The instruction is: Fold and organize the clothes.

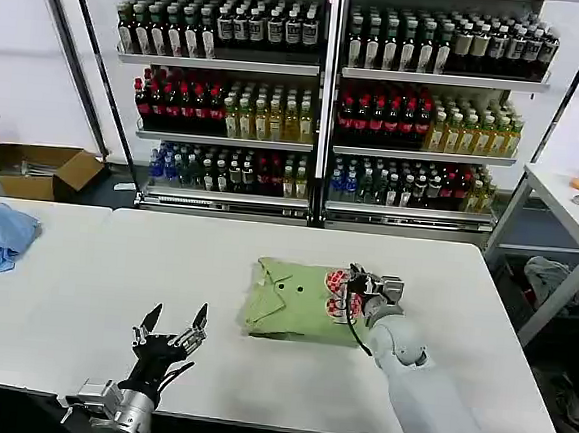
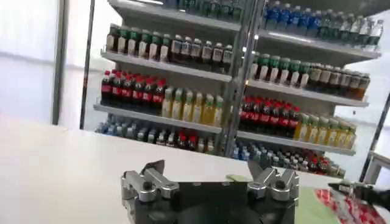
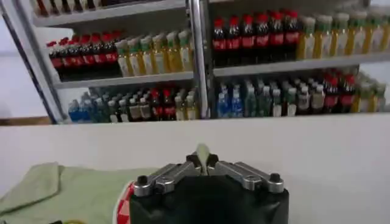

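Left end effector (image 1: 173,324) hovers spread wide over the white surface's (image 1: 83,291) near edge, holding nothing. Mid-surface lies the pale sage-green soft collared shirt (image 1: 293,299), folded: light, limp, best pinched at a hem. Right end effector (image 1: 361,290), pressed together, pinches its right edge by the red-and-white patch; no lettering legible.

Right gripper (image 1: 356,285) pinched closed (left gripper (image 1: 174,324) spread, low)
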You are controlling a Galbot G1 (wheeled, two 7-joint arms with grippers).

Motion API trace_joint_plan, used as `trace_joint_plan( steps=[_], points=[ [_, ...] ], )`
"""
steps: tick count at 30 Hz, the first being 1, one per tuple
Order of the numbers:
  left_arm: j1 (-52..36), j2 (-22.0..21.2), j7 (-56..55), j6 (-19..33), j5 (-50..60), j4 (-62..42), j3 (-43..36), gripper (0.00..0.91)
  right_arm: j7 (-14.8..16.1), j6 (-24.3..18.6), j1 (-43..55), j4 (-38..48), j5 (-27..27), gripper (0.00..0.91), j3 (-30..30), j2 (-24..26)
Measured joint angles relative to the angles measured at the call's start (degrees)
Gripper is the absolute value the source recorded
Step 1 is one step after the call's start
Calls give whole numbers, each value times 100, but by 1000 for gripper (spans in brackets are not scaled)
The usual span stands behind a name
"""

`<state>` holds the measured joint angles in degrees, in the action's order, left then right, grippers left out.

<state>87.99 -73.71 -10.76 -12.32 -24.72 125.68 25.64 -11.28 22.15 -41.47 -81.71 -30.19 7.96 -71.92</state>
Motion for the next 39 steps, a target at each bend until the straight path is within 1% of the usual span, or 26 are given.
trace_joint_plan(
  steps=[3,7,13,19,30,39],
  points=[
    [-21,-4,6,-1,34,-16,-19,907,101,-150,35,79,375,907,23,35],
    [-35,-3,30,4,85,-37,-50,907,106,-431,-34,43,774,907,111,130],
    [-91,33,78,7,175,-61,-98,907,31,-823,-474,-502,1143,907,317,279],
    [-129,36,156,41,297,-91,-175,907,-55,-1022,-1290,-1354,1286,907,638,396],
    [-216,49,265,66,492,-67,-342,907,-114,-1385,-3193,-3017,1509,907,1477,347],
    [-260,44,288,51,522,-25,-363,907,-154,-1563,-4336,-3921,1633,907,1959,238]
  ],
)
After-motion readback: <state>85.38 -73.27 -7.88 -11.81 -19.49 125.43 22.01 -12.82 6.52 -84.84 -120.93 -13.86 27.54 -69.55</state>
